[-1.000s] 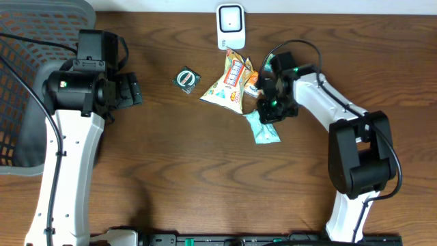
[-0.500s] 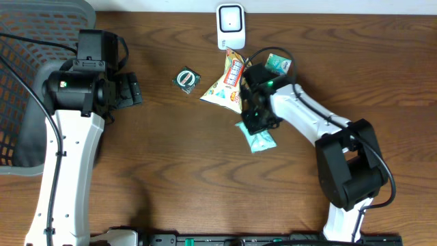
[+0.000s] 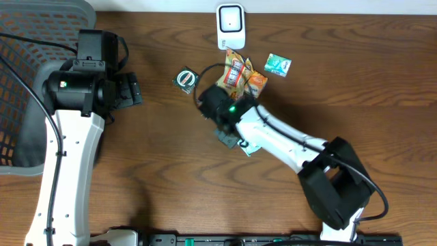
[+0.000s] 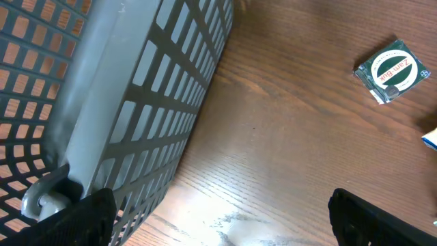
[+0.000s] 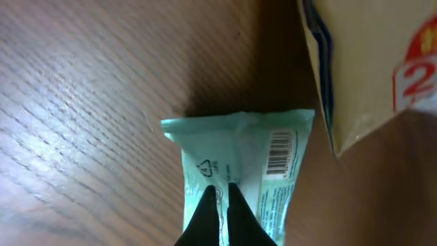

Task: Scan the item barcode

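Right wrist: claw (image 5: 222,205) pinching teal packet (image 5: 239,171), barcode up.

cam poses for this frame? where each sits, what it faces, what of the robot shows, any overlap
Overhead: above the wooden table, facing down; both arms show.
Left wrist: low, faces the grey mesh basket and square green packet; left end effector open.
Right wrist: looks down at the pale-green barcoded wrapper, right end effector shut on it.
Shared: square green packet, overhead and left wrist.
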`<state>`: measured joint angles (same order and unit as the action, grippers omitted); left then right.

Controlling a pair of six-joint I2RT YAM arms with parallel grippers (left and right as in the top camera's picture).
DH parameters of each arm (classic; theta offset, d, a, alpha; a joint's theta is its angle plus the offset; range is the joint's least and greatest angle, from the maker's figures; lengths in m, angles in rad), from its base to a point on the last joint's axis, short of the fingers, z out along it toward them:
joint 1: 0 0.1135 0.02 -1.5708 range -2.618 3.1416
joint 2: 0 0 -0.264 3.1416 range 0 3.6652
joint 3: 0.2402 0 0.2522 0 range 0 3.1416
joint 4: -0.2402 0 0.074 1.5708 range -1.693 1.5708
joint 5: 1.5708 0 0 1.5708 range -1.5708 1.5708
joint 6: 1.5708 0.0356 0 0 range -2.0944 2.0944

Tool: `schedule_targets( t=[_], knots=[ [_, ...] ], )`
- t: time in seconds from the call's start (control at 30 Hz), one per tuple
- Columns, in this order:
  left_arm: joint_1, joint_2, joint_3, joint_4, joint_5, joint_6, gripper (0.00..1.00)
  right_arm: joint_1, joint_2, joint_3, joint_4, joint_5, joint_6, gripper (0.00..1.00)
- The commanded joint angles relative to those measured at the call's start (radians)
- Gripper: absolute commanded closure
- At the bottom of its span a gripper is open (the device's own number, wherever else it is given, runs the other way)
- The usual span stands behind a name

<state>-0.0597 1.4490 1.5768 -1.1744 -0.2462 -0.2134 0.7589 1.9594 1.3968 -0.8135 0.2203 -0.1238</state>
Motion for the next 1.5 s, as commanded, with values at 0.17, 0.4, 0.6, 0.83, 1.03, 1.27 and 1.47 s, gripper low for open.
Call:
schedule_targets(
  t=[0.17,0.4,0.6,0.83,1.03,1.27,1.47],
  knots=[
    [0.005,-0.007,0.009,-0.003,-0.017,-0.006,0.02,0.020,-0.022,-0.015,-0.035,0.044,0.199,0.99],
    [0.005,-0.007,0.009,-0.003,-0.017,-0.006,0.02,0.014,-0.022,-0.053,-0.055,-0.303,0.216,0.99],
    [0.005,-0.007,0.009,-0.003,-0.017,-0.006,0.02,0.005,-0.022,-0.159,-0.055,-0.123,0.299,0.99],
    [0.005,-0.007,0.009,-0.003,-0.017,-0.006,0.02,-0.102,-0.024,-0.196,-0.092,0.134,0.445,0.99],
    [0.005,-0.007,0.009,-0.003,-0.017,-0.006,0.02,-0.247,-0.024,-0.102,-0.080,0.136,0.445,0.98],
    [0.005,-0.007,0.009,-0.003,-0.017,-0.006,0.02,-0.366,-0.024,0.056,-0.075,-0.208,0.409,0.84],
    [0.005,-0.007,0.009,-0.003,-0.017,-0.006,0.02,-0.385,-0.024,0.055,-0.101,-0.473,0.369,0.44]
  ],
)
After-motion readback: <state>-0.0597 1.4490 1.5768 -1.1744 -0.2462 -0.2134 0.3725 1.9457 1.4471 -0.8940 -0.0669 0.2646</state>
